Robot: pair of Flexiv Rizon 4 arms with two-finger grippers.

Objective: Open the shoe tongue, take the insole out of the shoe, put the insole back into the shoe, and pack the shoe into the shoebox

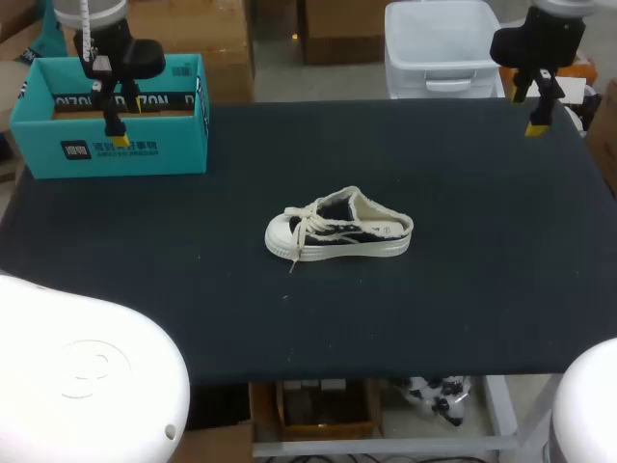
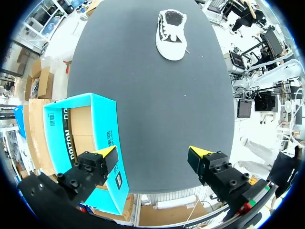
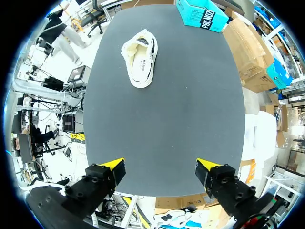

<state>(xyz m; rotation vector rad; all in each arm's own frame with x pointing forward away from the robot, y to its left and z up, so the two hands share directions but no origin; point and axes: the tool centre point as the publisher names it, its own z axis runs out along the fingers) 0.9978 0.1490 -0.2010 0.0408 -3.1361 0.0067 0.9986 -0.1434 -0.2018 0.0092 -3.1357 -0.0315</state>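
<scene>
Both far from the shoe [image 1: 339, 231], the left gripper [image 2: 156, 156] and right gripper [image 3: 162, 168] gape wide; its toe points toward the left one.

Open tabletop [image 1: 463, 289] rings the shoe [image 1: 339, 230] — only the shoebox [image 1: 145, 149] stands, at the far-left corner.

The left gripper [image 2: 153, 155] and the right gripper [image 3: 160, 165] each have two black, blocky fingers with bright yellow tips. Behind the tips the blocks show round screw holes. Far behind the tips, the left arm [image 1: 77, 367] and the right arm [image 1: 588, 405] are smooth, rounded white shells.
</scene>
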